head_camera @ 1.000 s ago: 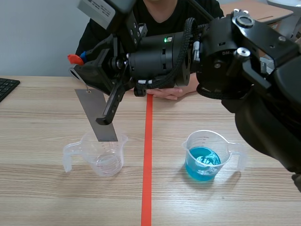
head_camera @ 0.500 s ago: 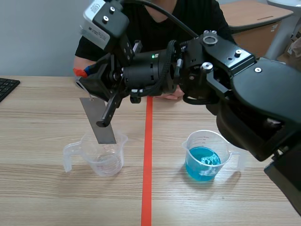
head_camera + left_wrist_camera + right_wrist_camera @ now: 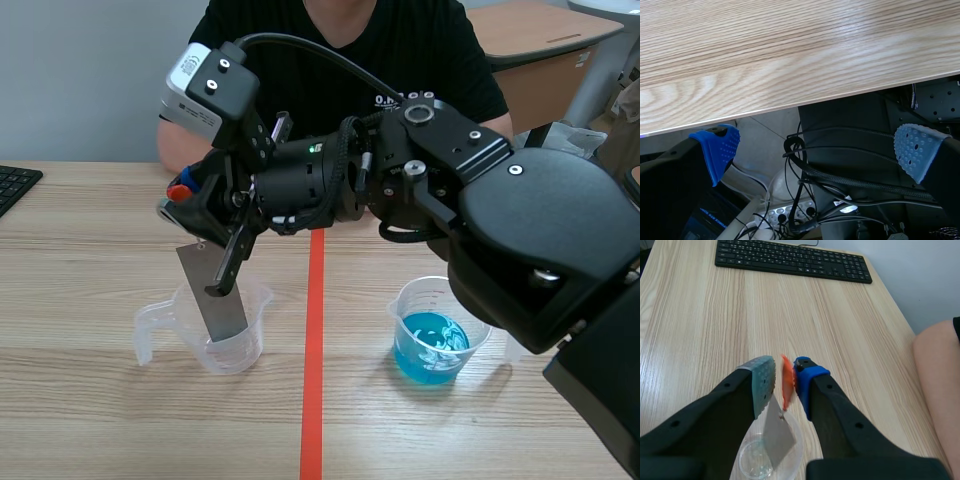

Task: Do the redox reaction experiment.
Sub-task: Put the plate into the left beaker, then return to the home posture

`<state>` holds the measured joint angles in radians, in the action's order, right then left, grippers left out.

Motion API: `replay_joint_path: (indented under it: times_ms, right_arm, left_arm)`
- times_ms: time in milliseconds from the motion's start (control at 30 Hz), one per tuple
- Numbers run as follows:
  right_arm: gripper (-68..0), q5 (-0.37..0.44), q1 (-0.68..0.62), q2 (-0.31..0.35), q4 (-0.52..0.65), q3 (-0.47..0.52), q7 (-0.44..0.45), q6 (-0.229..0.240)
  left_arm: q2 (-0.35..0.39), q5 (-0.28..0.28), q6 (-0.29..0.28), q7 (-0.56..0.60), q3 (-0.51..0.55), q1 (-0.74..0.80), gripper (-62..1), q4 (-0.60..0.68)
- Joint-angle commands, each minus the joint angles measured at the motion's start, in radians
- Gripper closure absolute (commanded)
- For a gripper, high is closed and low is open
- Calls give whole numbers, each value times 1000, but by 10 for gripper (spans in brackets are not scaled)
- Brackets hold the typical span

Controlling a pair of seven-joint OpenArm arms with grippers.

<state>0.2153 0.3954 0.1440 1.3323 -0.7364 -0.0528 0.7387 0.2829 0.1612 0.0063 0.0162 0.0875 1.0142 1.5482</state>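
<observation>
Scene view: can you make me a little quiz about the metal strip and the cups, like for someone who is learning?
1. True or false: the metal strip is dipped in the blue liquid.
2. What is letting go of the orange clip above the strip? A a hook, B the right gripper, C a string.
3. Fill in: the left gripper has its fingers ____.
Key: 1 false, it is in the clear cup; 2 B; 3 open.
</observation>
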Motion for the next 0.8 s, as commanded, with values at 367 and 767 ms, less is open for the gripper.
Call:
replay_joint_path:
  times_ms: [367,767]
  right_arm:
    - [-487,48,17,-3,21,-7,25,7]
    - [-594,124,-9,-3,23,-150,-4,7]
  left_arm:
    - [-2,44,6,10,-1,2,-623,18]
    - [-2,44,6,10,-1,2,-623,18]
